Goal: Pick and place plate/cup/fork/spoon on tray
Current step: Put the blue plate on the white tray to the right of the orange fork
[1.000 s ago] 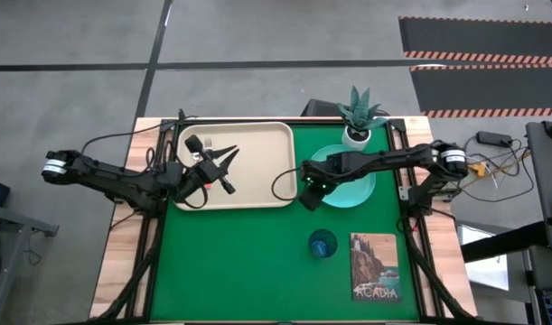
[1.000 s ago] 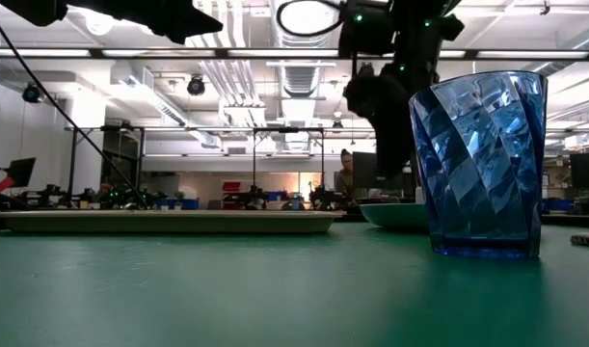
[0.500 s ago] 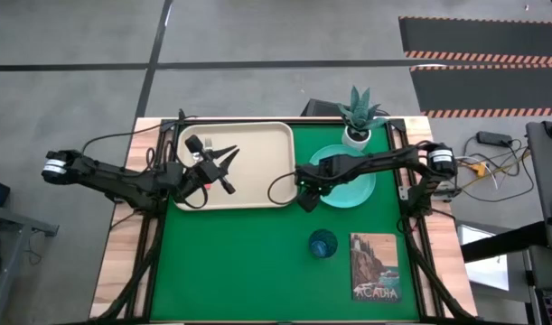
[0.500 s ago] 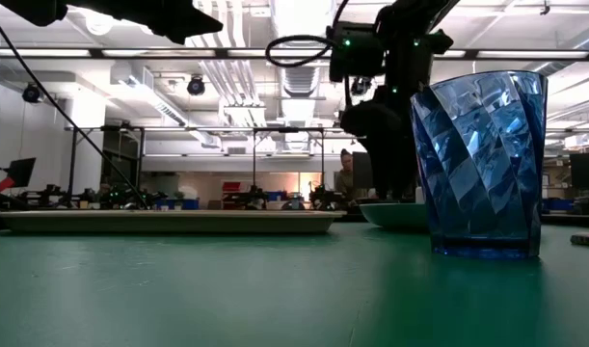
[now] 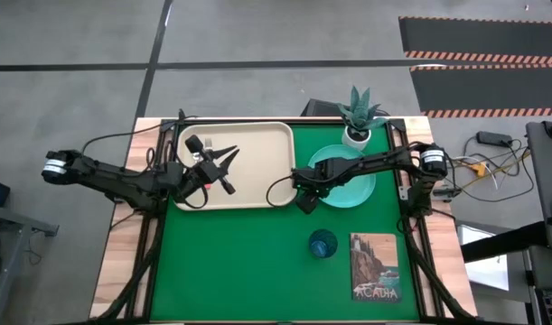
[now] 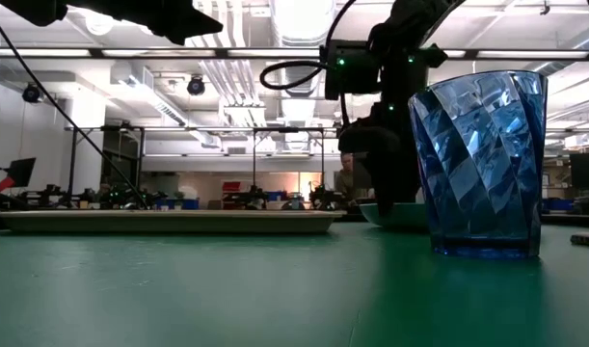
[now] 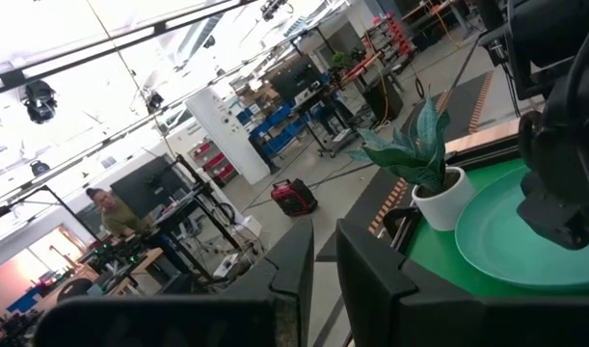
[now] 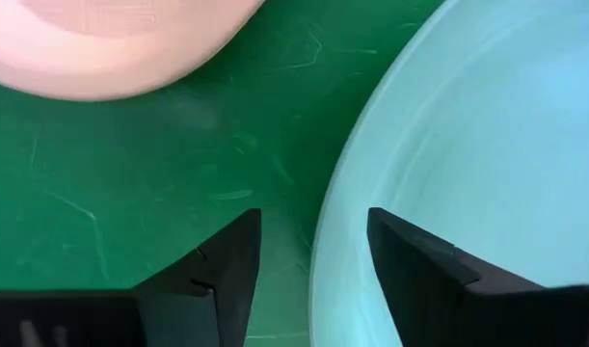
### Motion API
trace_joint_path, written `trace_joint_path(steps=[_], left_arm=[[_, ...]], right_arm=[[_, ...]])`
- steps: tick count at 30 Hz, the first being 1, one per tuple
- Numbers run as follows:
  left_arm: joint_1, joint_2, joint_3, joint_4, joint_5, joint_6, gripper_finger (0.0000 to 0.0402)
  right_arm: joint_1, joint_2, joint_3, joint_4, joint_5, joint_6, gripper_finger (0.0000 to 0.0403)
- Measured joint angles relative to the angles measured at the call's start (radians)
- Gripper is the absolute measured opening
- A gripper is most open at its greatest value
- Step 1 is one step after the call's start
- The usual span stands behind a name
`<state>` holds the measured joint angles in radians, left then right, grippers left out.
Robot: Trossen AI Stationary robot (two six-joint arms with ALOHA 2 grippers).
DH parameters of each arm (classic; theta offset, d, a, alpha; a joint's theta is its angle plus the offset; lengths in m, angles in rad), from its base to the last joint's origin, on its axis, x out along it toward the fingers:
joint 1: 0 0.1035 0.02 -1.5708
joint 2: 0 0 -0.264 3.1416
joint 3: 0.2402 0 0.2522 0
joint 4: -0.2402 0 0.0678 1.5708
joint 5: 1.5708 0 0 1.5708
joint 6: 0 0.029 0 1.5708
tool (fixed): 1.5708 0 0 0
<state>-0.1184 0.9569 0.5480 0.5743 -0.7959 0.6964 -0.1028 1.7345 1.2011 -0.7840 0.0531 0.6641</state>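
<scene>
Currently my right jaws (image 5: 304, 191) are down at the tray-side edge of the plate (image 5: 350, 183), spread open, one finger (image 8: 228, 265) over bare green counter (image 5: 248, 262) and the other finger over the plate's rim (image 8: 347, 207). Nothing is gripped between them. A rounded corner of the tray (image 8: 111, 48) shows just beyond the fingers in the right wrist view.

Landmark: the tray (image 5: 257, 153), lying at the far left part of the counter.
- Plate: just beside the tray's right end, apart from it by a narrow strip of green, flat on the counter.
- Cup (image 5: 322, 244): nearer the front than the tray, off its right front corner, upright; well apart from the tray. Fills the right of the low view (image 6: 479, 164).
- White pot with green plant (image 5: 358, 117): beyond the tray's right far corner, touching or just behind the plate's far edge; cannot tell which.
- Picture card (image 5: 376, 266): right of the cup, flat.

My left jaws (image 5: 223, 162) hang over the tray's left-middle part, fingers parted. A small silver utensil (image 5: 196, 144) lies on the tray just beside them; too small to say fork or spoon.
</scene>
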Motion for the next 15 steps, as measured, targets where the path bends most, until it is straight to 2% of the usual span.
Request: trace_joint_path(steps=[15], left_arm=[[0.000, 0.000, 0.000, 0.000, 0.000, 0.000, 0.0034]], right_arm=[[0.002, 0.007, -0.004, 0.006, -0.003, 0.036, 0.0029]])
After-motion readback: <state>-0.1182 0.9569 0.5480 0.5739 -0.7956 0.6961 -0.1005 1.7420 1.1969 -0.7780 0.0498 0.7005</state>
